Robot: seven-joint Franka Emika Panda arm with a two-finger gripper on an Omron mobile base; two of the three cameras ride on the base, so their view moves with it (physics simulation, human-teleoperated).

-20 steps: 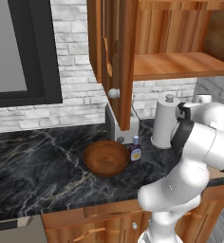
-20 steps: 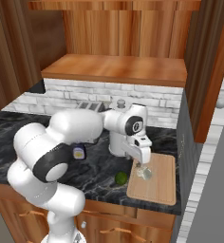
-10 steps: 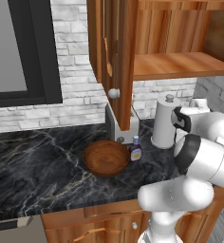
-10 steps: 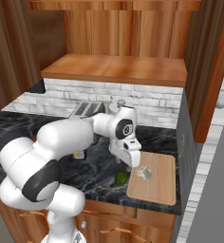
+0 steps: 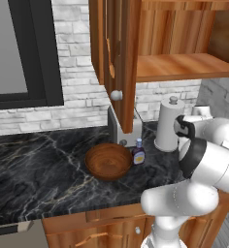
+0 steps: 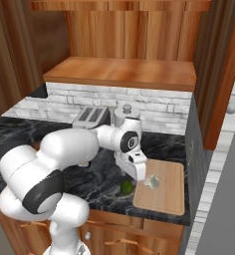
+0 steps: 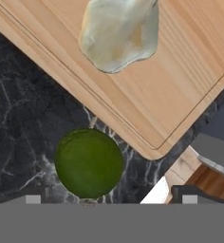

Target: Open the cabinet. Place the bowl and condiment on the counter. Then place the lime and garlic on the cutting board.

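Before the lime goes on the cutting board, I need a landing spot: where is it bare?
Garlic sits near the middle of the cutting board; the wood between it and the corner nearest the lime is bare. The counter beside the lime is free too.

Below me a bright-green lime (image 7: 88, 163) is sitting at the lower left of my hand view on the counter (image 7: 23, 118), black marble streaked with pale veins. The cutting board (image 7: 180, 71) is showing light tan with fine grain lines across the upper right, and the garlic (image 7: 118, 31) at the top is looking whitish-grey with a faint yellow tinge.
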